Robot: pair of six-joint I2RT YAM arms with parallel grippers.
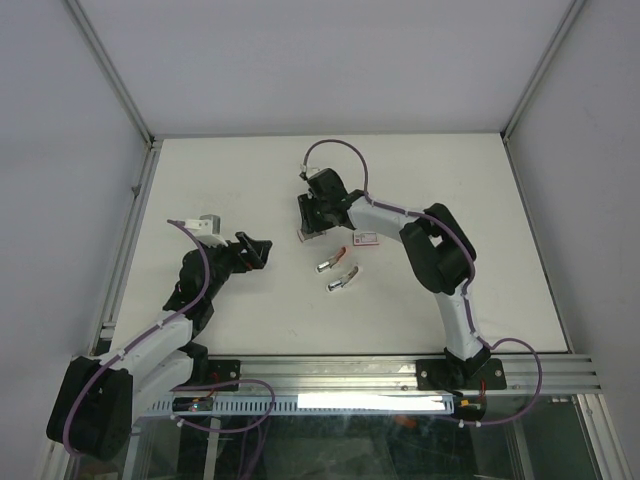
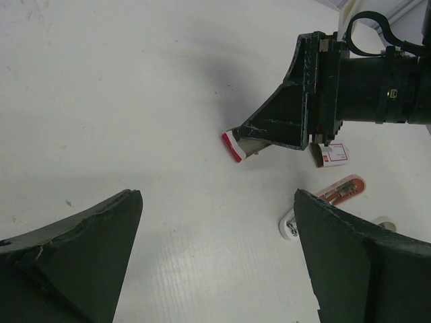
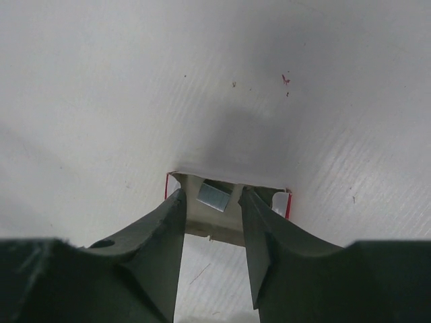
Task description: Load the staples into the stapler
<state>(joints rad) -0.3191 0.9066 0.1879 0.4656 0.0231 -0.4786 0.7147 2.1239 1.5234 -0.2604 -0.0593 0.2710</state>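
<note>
Right gripper (image 3: 212,195) is half open and holds nothing. Its fingers straddle the silvery strip (image 3: 214,195) in the staples (image 3: 214,225) tray, at 11 o'clock of the stapler (image 1: 336,272). The strip looks light, slick and brittle, so pinch its long sides gently at mid-length.

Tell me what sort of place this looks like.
Probably a robotics lab test cell: a white table boxed in by plain panels on aluminium framing, with a left arm and right arm bolted to a rail at its near edge.
</note>
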